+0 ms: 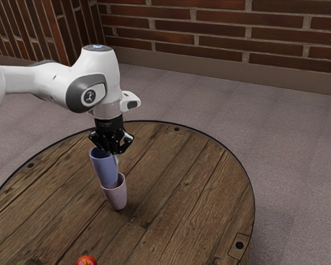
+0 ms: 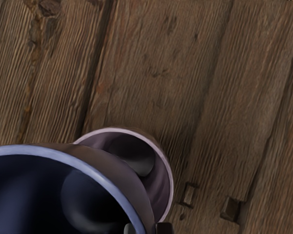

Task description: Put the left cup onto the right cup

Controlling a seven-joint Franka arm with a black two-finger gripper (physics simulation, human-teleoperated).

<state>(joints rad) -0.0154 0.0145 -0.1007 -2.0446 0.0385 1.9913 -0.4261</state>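
A blue cup [image 1: 102, 164] leans tilted, its base resting inside the mouth of a pale pink cup [image 1: 116, 195] that stands upright on the round wooden table [image 1: 198, 187]. My gripper [image 1: 113, 153] is right above the blue cup, shut on the cup's rim on the side toward the exterior view's right. Seen from the wrist, the blue cup [image 2: 53, 190] is a large dark opening just under the hand, with the pink cup [image 2: 146, 156] partly hidden behind and below it.
A red apple [image 1: 86, 260] lies at the table's near edge. Bare planks stretch toward the exterior view's right, out to the table's rim. Grey carpet and a brick wall lie beyond.
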